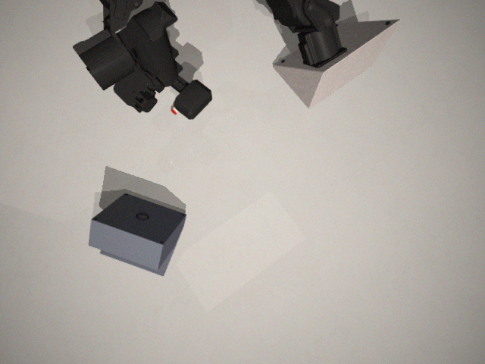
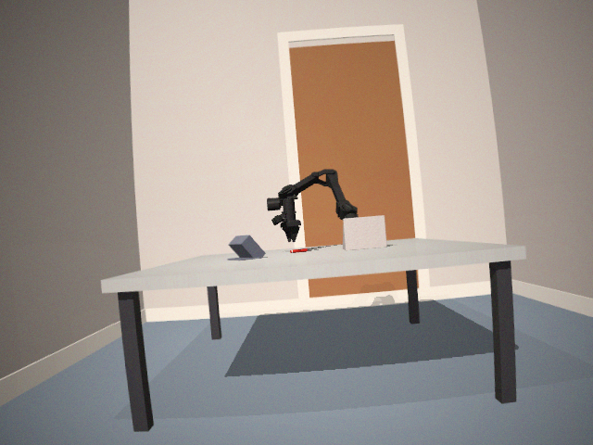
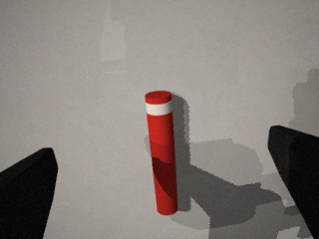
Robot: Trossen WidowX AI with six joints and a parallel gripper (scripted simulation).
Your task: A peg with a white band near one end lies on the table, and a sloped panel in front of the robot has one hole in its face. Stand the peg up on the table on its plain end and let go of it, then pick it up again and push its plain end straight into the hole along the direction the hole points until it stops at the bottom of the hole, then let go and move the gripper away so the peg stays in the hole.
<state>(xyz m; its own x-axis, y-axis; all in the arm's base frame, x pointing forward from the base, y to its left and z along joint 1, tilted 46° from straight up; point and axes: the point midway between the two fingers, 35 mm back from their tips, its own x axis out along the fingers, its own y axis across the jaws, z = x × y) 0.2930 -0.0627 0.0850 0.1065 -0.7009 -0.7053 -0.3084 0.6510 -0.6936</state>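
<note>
From where I stand, the red peg (image 1: 173, 111) (image 2: 299, 250) (image 3: 162, 159) is lying on its side on the table (image 1: 352, 235) (image 2: 316, 273), under the black arm (image 1: 152, 51) (image 2: 339, 191). Its white band (image 3: 159, 109) sits close to one end, with a short red tip beyond it.

The gripper (image 2: 292, 239) (image 3: 163, 149) points down above the peg, its fingers spread wide with nothing pinched between them. Seen from the wrist, the peg lies in the gap between the two fingers, touching neither, its banded end toward the top of the view. From overhead, the end of the arm hides nearly all of it, and only a bit of the banded end peeks out.

The blue-gray panel (image 1: 117, 219) (image 2: 245, 247) stands on the table, well apart from the peg, with its sloped face tilted. I can make out the dark ring of the hole (image 1: 142, 216) in that face. On the other side of the peg is a pale block (image 1: 344, 66) (image 2: 364, 233), and the lower part of the arm shows over its top. Behind it all there's an orange-brown door (image 2: 351, 133) in a white frame.
</note>
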